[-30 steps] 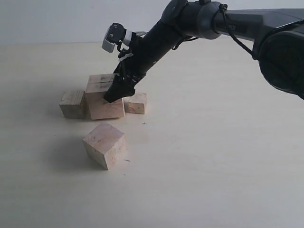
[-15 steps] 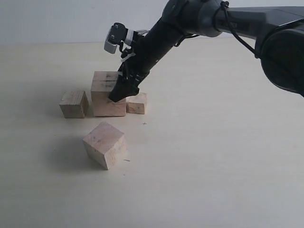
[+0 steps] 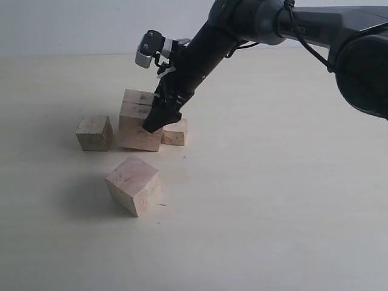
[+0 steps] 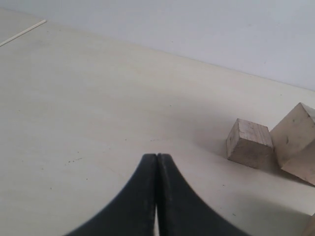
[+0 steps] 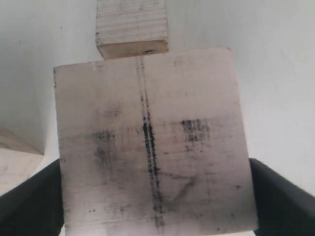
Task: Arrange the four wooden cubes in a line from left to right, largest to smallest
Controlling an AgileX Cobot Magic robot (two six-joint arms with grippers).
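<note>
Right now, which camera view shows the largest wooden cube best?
The right wrist view: the largest wooden cube fills it, its grooved, scribbled top clear between two dark fingers. The exterior view shows it small and partly behind the right gripper. In the left wrist view I cannot tell which cube it is.

- The largest pale raw-wood cube [image 3: 136,124] is sitting tilted towards the back of the pale flat tabletop [image 3: 273,212], between two smaller cubes.
- The mid-sized pale wooden cube [image 3: 94,133] is standing just to its left, a narrow gap between them.
- The smallest pale wooden cube [image 3: 175,133] is lying just beside its right side.
- The second-largest pale wooden cube [image 3: 134,185] is standing alone in front of that row, corner forward.
- The black right gripper [image 3: 154,124] is reaching in from the right, its jaws pressing on opposite sides of the largest cube.
</note>
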